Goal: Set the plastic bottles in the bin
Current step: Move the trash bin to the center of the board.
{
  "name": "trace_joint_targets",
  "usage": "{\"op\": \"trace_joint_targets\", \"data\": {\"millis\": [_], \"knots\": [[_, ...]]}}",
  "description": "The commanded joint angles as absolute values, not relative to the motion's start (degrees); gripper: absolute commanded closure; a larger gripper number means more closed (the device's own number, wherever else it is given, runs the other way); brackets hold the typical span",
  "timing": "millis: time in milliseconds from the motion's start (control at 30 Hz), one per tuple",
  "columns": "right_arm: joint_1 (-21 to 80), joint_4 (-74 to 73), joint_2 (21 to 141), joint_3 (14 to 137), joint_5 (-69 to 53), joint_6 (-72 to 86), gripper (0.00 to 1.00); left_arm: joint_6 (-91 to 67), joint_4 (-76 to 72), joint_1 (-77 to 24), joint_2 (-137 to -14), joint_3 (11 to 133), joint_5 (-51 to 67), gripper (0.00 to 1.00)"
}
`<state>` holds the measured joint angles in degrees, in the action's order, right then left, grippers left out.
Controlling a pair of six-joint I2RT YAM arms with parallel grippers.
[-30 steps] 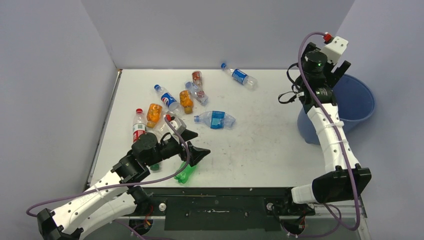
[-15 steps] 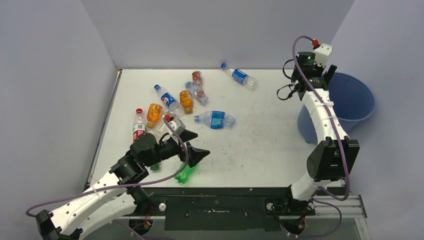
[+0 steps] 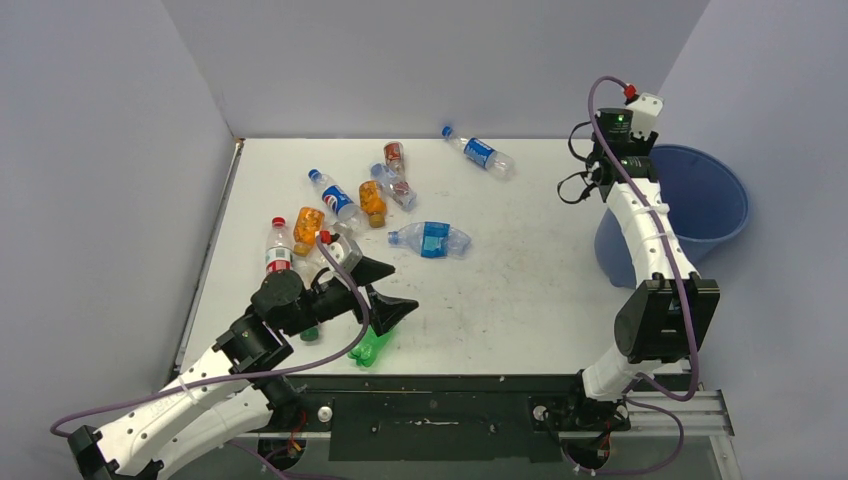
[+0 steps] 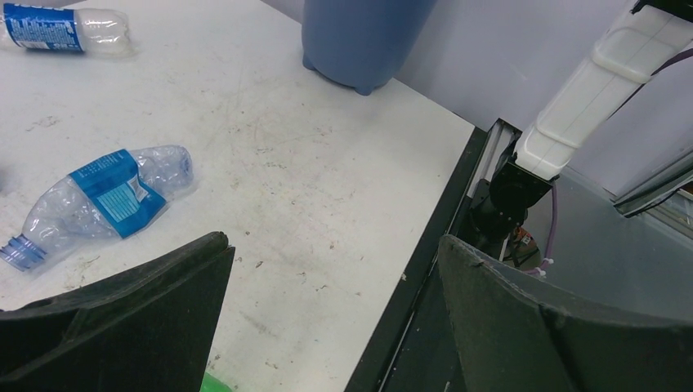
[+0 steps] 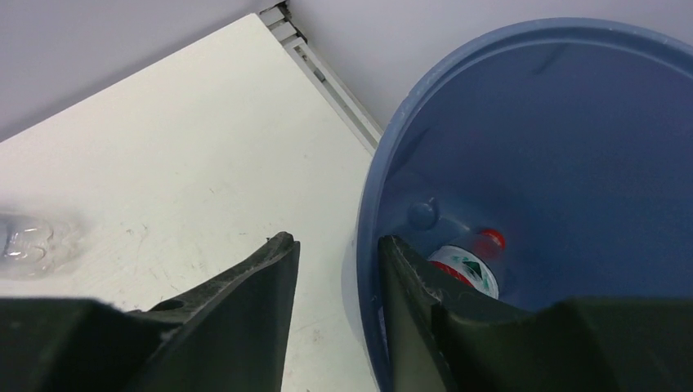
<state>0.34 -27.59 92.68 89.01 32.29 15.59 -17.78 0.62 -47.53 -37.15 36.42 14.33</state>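
Plastic bottles scattered left, blue bin right.
Most lie on their sides; a red-capped bottle rests inside the bin.

Open passage over bare table between crushed blue-label bottle and bin. Bottle cluster crowds the left side. Green bottle lies near left gripper. Right arm blocks the bin's near side.

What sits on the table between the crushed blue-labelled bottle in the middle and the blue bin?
Nothing: the table between the crushed bottle and the bin is bare, only scuffed, as the left wrist view shows.
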Motion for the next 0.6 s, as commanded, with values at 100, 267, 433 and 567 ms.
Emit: {"op": "trace_joint_targets", "data": {"millis": [100, 267, 433, 567], "knots": [[0.18, -29.45, 93.52, 89.95, 29.32, 16.63, 0.65, -18.37, -2.27, -47.73, -37.0, 38.25, 15.39, 0.04], [0.18, -31.2, 94.74, 91.36, 27.89, 17.04, 0.74, -18.12, -0.95, -47.73, -38.83, 39.02, 15.43, 0.04], [0.18, -31.47, 94.42, 90.48, 26.49, 18.04, 0.95, -17.85, -0.44, -47.8, -39.14, 39.09, 14.83, 0.04], [1.56, -31.14, 92.03, 91.06, 25.42, 18.65, 0.95, -17.73, -0.44, -47.76, -39.16, 39.03, 14.38, 0.04]]}}
